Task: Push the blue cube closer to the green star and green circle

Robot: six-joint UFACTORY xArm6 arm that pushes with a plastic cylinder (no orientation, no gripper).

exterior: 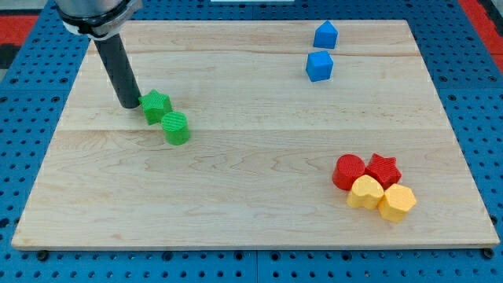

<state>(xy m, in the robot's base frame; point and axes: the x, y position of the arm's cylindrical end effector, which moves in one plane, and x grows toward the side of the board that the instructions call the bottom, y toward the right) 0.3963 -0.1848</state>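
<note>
While the rod's tip [127, 104] rests on the wooden board [236, 196] at about 10 o'clock from centre, it holds nothing (no jaws, just a bare rod) & sits just beside the green star [156, 104], at the star's 9 o'clock, maybe touching; can't tell. Green circle [176, 128] touches the star at its 5 o'clock. Blue cube [319, 66] lies well apart, toward 1 o'clock on the board, w/ a second blue block [325, 34], house-like, just beyond it. Red & yellow cluster sits at 4 o'clock. Risk: any sweep twd the cube from here likely shoves the greens first, since the star blocks the straight path; an off-centre hit could spin the cube aside.
</note>
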